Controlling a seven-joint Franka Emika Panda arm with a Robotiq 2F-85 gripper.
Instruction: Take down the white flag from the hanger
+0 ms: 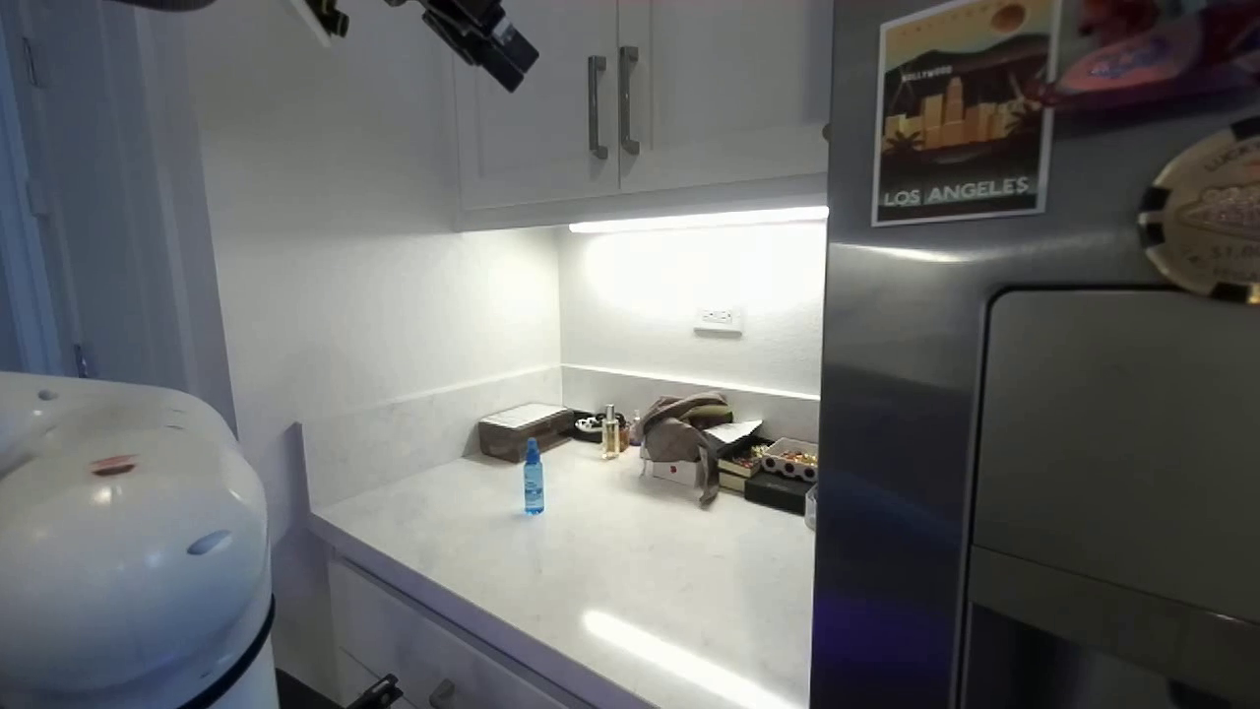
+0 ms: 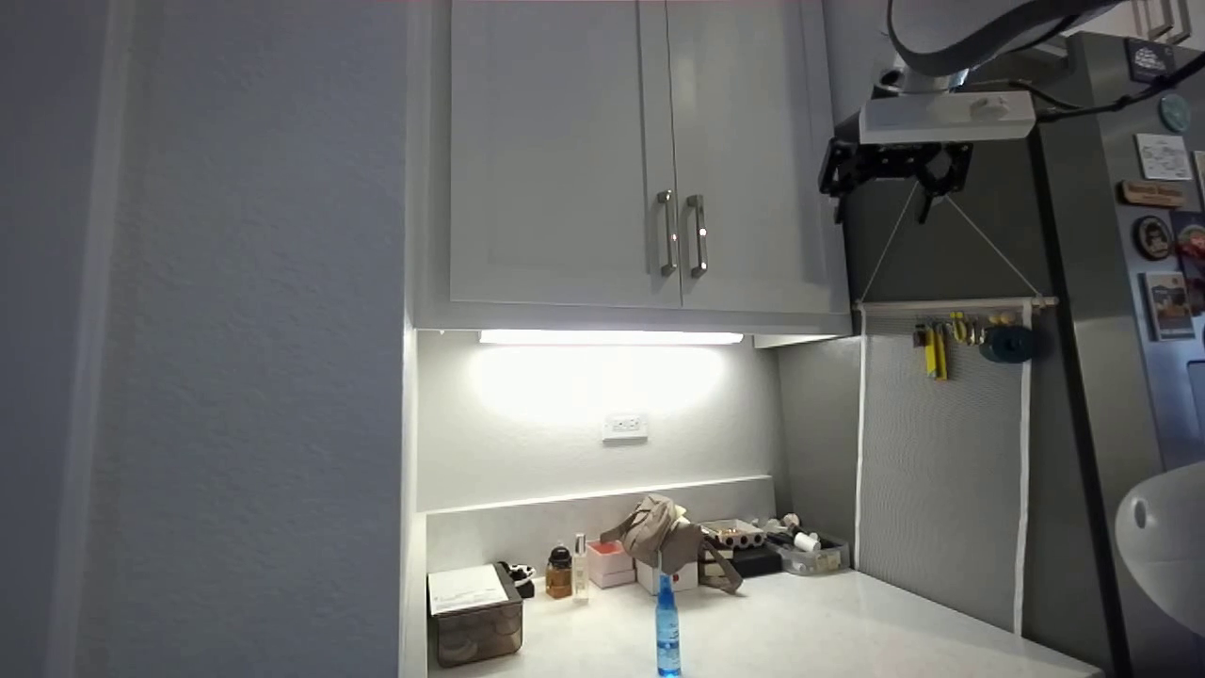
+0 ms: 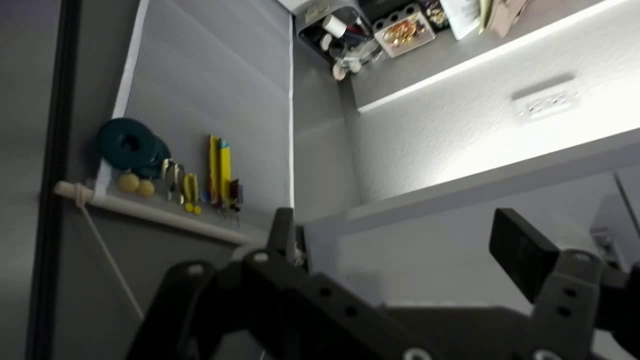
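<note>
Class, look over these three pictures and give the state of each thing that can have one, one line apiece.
Gripper: open, empty
White flag: hanging, spread out
Cord: taut, its top hidden by the gripper
Cabinet doors: shut
Under-cabinet light: on
Outlet: nothing plugged in
Blue bottle: upright

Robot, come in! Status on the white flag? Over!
Gripper open, nothing in it. White flag hanging from its hanger. What look like earrings dangle near flag's top, might snag.
</note>
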